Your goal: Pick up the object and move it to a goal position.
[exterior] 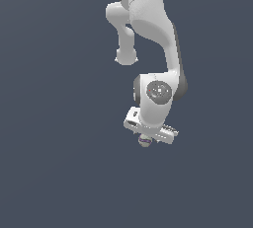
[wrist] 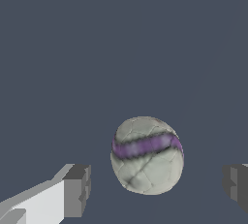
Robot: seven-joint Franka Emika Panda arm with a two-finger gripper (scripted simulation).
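The object is a small off-white ball (wrist: 147,155) with a purple band across it. It lies between my two dark fingertips (wrist: 77,191), with a gap showing on each side. My gripper (wrist: 156,189) is open around it and does not touch it. In the exterior view the ball (exterior: 144,141) peeks out just under the white hand, and the gripper (exterior: 147,137) points down over it. The fingers themselves are mostly hidden by the hand in that view.
A plain dark grey-blue surface (exterior: 59,172) fills both views. The white arm (exterior: 158,39) rises from the hand toward the top of the exterior view. No goal marker shows.
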